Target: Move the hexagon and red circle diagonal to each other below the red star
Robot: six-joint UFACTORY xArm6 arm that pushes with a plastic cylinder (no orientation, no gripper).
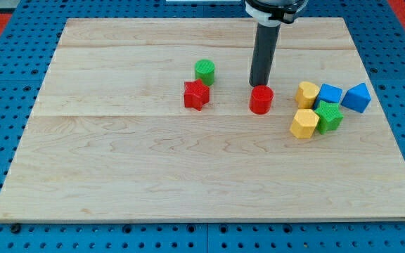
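The red star [196, 94] lies a little left of the board's middle, with a green circle [204, 71] touching its upper right. The red circle [261, 100] lies to the star's right, at about the same height in the view. My tip [260, 86] stands right at the red circle's top edge, touching or nearly touching it. Two yellow blocks sit in a cluster at the view's right: the lower one [304, 123] looks like a hexagon, while the upper one [306, 93] looks like a heart.
The right cluster also holds a blue cube-like block [329, 93], a blue triangle-like block [357, 97] and a green star [328, 116], packed close together. The wooden board [118, 183] rests on a blue pegboard table.
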